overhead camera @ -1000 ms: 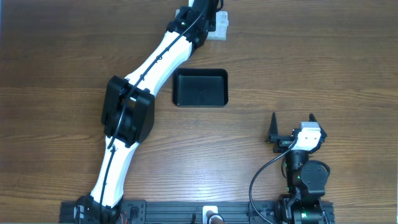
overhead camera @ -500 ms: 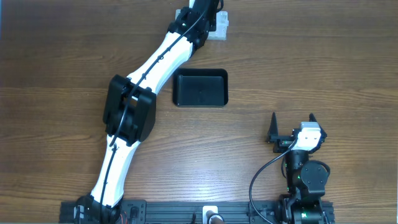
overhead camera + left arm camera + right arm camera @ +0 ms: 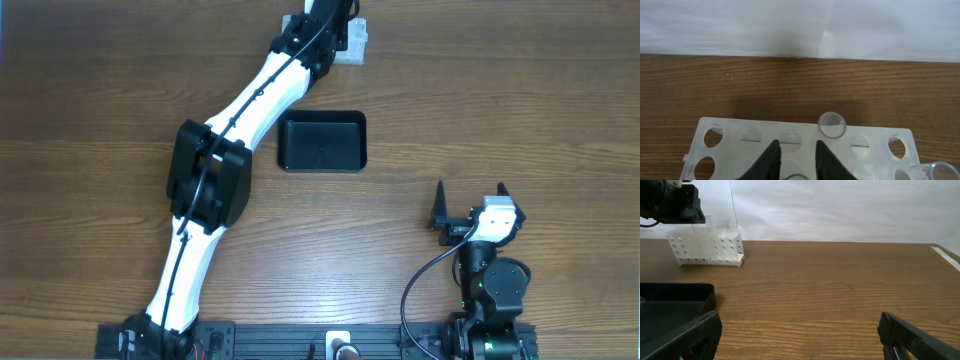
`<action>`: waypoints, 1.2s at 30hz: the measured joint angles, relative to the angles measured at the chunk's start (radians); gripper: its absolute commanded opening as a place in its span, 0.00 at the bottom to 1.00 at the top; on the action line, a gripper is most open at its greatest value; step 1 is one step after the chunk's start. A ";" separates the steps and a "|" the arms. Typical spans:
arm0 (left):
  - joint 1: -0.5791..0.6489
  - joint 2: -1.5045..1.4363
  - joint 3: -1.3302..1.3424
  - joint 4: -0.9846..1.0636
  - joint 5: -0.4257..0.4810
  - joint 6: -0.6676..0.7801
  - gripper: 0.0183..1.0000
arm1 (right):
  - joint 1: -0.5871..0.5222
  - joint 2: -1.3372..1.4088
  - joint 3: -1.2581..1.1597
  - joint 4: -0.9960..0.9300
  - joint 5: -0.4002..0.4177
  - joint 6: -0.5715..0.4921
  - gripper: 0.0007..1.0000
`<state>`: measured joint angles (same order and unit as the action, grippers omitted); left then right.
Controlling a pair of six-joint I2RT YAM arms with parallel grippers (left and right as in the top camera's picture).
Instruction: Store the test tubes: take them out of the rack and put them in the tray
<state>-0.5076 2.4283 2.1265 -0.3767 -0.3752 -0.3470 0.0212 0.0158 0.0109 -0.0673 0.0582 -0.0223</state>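
Left arm reaches past the black tray, apparently over the rack.

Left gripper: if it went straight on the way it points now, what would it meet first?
The left gripper points down at the rack. First contact is likely the test tube whose rim sits right under its open gap. How far above the tube it hangs is unclear.

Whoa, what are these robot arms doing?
They're putting away test tubes. The left gripper is down at the clear rack on the far side of the table, right by a test tube standing in it. The black tray where the tubes go looks empty so far. The right gripper sits open near its base, holding nothing.
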 measured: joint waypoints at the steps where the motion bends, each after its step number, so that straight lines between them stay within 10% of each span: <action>1: 0.000 0.000 0.000 0.000 0.000 0.000 0.14 | 0.000 0.000 0.000 0.000 0.000 0.000 0.99; 36: -0.009 -0.382 0.014 -0.192 -0.002 0.049 0.06 | 0.000 0.000 0.000 0.000 0.000 0.000 0.99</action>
<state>-0.5167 2.0464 2.1403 -0.5682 -0.3775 -0.2981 0.0212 0.0158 0.0109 -0.0673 0.0586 -0.0227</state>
